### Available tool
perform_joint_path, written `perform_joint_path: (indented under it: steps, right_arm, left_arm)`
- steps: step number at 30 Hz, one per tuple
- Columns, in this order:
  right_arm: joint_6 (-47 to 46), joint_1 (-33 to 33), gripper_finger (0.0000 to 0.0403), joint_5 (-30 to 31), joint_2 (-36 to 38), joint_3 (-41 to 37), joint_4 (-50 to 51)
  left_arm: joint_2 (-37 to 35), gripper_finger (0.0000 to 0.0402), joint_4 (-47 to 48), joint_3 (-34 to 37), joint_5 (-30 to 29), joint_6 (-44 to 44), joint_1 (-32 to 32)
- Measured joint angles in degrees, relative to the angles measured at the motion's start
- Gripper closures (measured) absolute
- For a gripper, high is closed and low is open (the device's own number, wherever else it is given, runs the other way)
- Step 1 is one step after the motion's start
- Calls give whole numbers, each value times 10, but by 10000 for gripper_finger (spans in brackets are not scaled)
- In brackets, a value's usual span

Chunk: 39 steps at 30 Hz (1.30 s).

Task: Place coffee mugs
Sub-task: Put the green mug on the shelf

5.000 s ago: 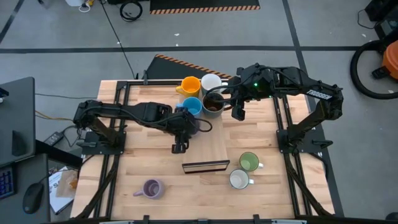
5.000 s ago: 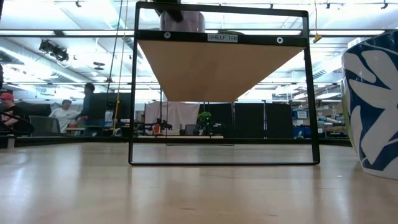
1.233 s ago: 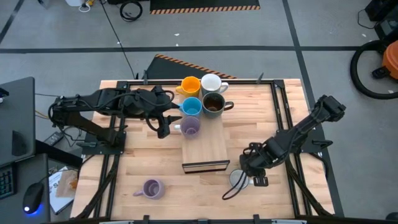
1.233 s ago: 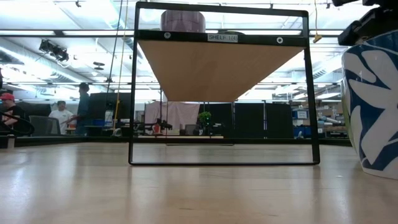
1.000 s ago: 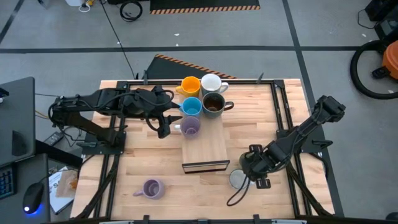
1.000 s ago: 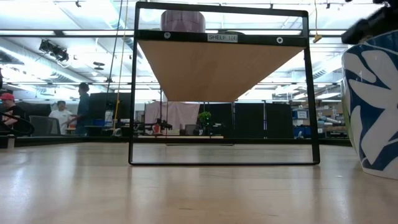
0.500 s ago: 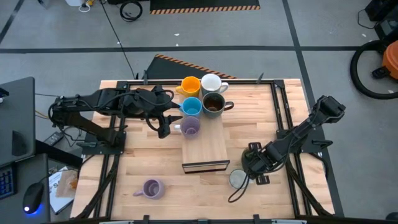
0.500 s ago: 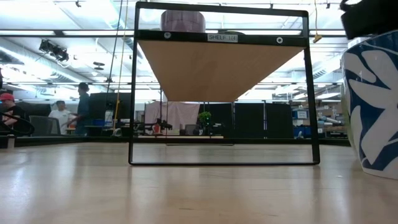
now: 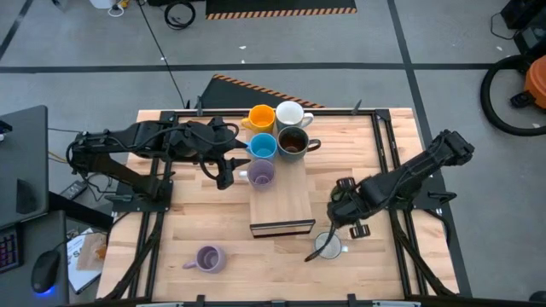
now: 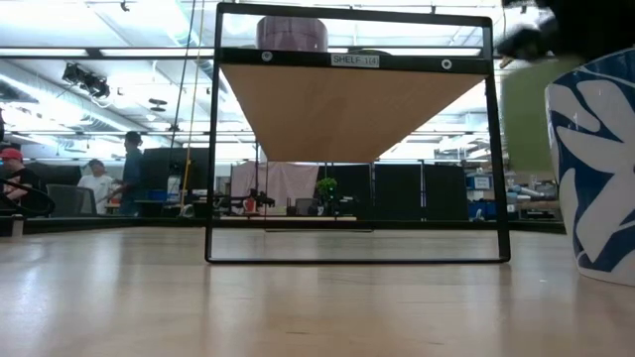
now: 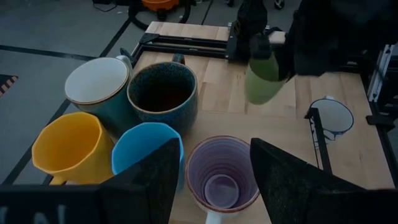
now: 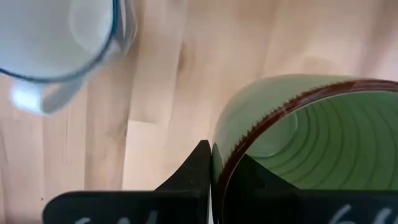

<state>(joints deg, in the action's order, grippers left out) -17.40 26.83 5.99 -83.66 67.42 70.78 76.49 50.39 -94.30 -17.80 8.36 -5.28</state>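
My right gripper (image 12: pixel 210 149) is shut on the light green mug (image 11: pixel 264 76), which hangs in the air over the table's right half, beside the wooden shelf board (image 9: pixel 286 194). A white mug (image 9: pixel 328 246) stands on the table just near of it. On the board stand the orange (image 9: pixel 260 117), white (image 9: pixel 290 112), light blue (image 9: pixel 263 146), brown (image 9: pixel 293 142) and lavender (image 9: pixel 260 173) mugs. My left gripper (image 9: pixel 223 175) is open beside that lavender mug, touching nothing. Another lavender mug (image 9: pixel 209 257) sits on the table at the near left. My right gripper pinches the green mug's wall at the rim (image 12: pixel 219 163), one finger (image 12: pixel 193 171) outside and one (image 12: pixel 245 177) inside the mug. The fingers come from above, pointing down. The mug hangs below them, lifted clear of the table, about upright (image 10: pixel 526 109).
The shelf's black frame (image 10: pixel 357 260) stands on the table's middle, with the board raised on it. Black rails (image 9: pixel 388 170) run along both table sides. People sit in the room behind the table (image 10: pixel 99 183). Bare wood lies at the near middle (image 9: pixel 264 264).
My right gripper has gone down and toward the table's near edge and shut on the green mug's rim, lifting the mug clear of the table. The white mug, which showed in full before, is now partly hidden and has stayed put.
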Motion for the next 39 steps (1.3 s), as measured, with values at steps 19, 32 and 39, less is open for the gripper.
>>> perform_joint_path:
  steps: [19, 32, 39]
  right_arm:
    - [215, -159, 373, 18, -90, 337, 45]
    - [292, -188, 372, -37, -174, 386, 44]
    - [298, -190, 358, -25, -185, 386, 37]
  left_arm:
    - [0, 198, -37, 0, 0, -22, 0]
    - [0, 198, -37, 0, 0, -27, 0]
    - [0, 198, -37, 0, 0, -27, 0]
